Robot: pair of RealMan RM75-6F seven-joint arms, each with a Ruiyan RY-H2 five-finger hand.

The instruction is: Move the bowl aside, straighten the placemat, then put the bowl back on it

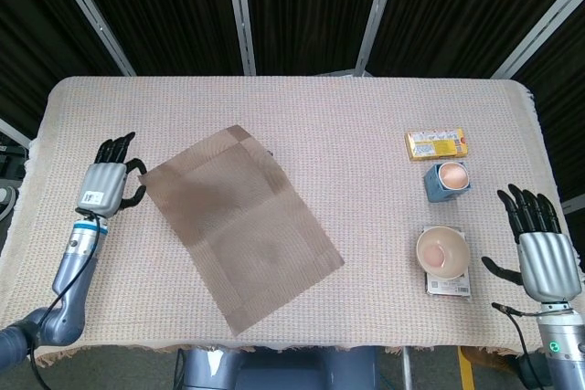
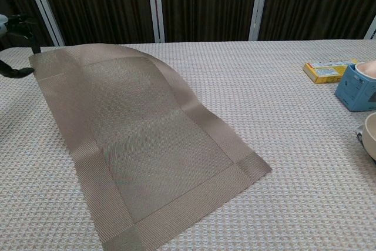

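The brown placemat lies unfolded and skewed, its long side running diagonally across the table's left half. Its far left corner is raised, and my left hand is letting go of it there. In the chest view the placemat curves up toward that hand, which is cut off by the left edge. The cream bowl sits at the right on a whitish flat object, apart from the mat; the bowl is only partly in the chest view. My right hand hovers right of the bowl, fingers spread and empty.
A blue cup with something pink inside stands behind the bowl, and a yellow box lies behind that. Both show at the chest view's right: the cup, the box. The table's front edge runs just below the mat.
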